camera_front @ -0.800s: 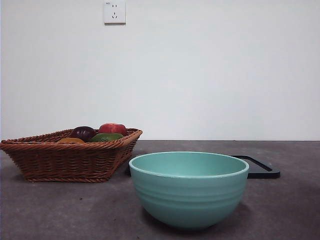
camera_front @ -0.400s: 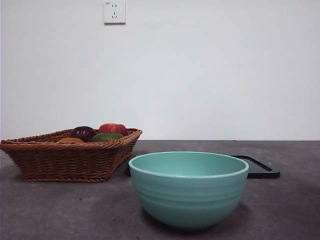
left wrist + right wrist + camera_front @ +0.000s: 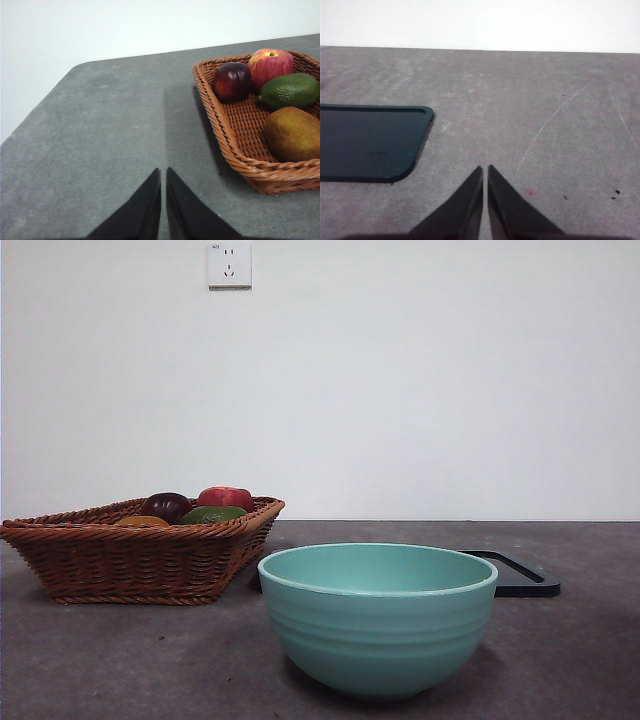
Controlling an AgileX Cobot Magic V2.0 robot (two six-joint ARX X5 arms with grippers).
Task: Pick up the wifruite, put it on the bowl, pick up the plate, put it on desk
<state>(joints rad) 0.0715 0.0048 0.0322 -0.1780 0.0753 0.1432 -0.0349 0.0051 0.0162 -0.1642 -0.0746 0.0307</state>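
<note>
The wifruite (image 3: 292,134), a brownish-orange oval fruit, lies in a wicker basket (image 3: 240,150); in the front view only its top (image 3: 141,521) shows over the basket rim (image 3: 140,558). The mint-green bowl (image 3: 378,618) stands on the dark grey desk (image 3: 120,660), near and central, and looks empty. A flat black plate (image 3: 520,575) lies behind the bowl and also shows in the right wrist view (image 3: 367,142). My left gripper (image 3: 163,172) is shut and empty above bare desk beside the basket. My right gripper (image 3: 485,169) is shut and empty beside the plate.
The basket also holds a dark purple round fruit (image 3: 232,81), a red fruit (image 3: 270,65) and a green fruit (image 3: 290,90). A white wall with a socket (image 3: 229,264) rises behind the desk. The desk's rounded corner (image 3: 75,67) lies beyond the left gripper.
</note>
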